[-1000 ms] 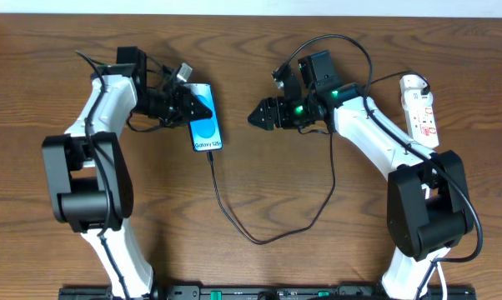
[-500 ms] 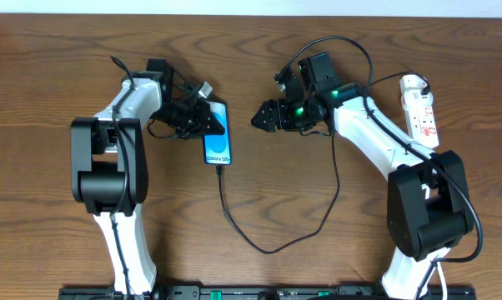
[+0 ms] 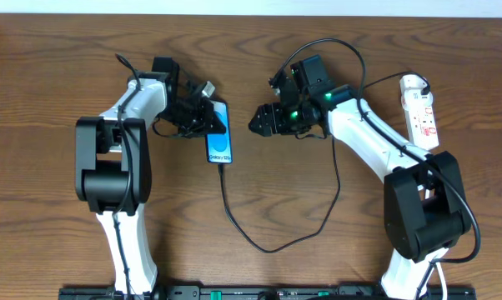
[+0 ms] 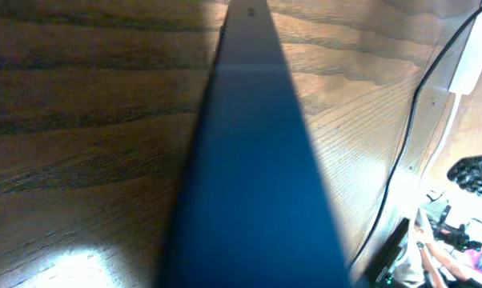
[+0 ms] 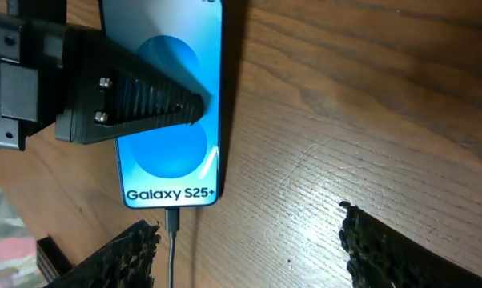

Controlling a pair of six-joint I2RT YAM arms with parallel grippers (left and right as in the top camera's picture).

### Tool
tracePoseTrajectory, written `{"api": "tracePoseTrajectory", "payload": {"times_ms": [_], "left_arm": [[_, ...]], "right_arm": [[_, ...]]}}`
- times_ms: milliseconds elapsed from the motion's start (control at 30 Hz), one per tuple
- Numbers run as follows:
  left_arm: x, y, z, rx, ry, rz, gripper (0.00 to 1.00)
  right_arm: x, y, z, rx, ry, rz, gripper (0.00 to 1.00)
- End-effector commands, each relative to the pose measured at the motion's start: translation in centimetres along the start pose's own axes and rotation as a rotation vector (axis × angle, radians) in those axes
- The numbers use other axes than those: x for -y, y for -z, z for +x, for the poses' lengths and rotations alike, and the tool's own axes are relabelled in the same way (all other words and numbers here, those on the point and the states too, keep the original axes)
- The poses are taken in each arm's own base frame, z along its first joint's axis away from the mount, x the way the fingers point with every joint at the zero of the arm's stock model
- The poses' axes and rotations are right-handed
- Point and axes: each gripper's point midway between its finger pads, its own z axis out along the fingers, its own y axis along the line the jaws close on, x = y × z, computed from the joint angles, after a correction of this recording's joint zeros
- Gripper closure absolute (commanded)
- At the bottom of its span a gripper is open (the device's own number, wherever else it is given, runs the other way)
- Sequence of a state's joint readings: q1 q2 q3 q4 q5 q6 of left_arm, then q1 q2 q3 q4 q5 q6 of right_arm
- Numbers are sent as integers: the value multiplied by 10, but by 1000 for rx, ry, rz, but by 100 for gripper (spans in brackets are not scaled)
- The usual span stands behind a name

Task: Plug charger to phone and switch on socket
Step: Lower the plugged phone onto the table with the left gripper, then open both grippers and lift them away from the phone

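Note:
The phone lies on the table left of centre with its blue "Galaxy S25+" screen up; it also shows in the right wrist view and fills the left wrist view. My left gripper is shut on the phone's middle. The charger cable has its plug tip in the phone's bottom port and loops across the table toward the right arm. My right gripper is open and empty, just right of the phone. The white socket lies at the far right.
The cable's loop lies on the table between the two arm bases. The socket's white lead and a stretch of black cable show at the right edge of the left wrist view. A black rail runs along the table's front edge.
The left arm swung right and carried the phone right, mostly in the first half second. The cable loop shifted with it. The right gripper barely moved.

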State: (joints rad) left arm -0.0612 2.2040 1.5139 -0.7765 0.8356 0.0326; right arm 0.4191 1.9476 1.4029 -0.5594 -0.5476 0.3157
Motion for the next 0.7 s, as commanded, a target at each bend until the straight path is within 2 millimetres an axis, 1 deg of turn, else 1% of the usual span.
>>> {"api": "tracePoseTrajectory", "payload": {"times_ms": [0,300,367,433,467,500,533,667], "left_arm": [[-2,-5,0,-7,10,4,93],[-2,-5,0,-4,7,4,92],[-2,-5,0,-4,7,4,86],[-2,-5,0,-4,7,4,83],[-2,-5,0,-4,7,4,83],[-2,-5,0,-4,7,4,77],[-2,-5,0,-4,7,4,74],[-2,-5,0,-4,11,4,68]], "right_arm": [[-8,6,-5,25,50,15,27],[-7,6,-4,25,51,20,27],[-7,6,-4,25,51,21,26],[-7,6,-4,23,50,21,26],[-7,6,-4,22,50,21,26],[-7,6,-4,22,49,21,26],[-7,6,-4,22,49,22,26],[-7,6,-3,20,48,22,26]]}}
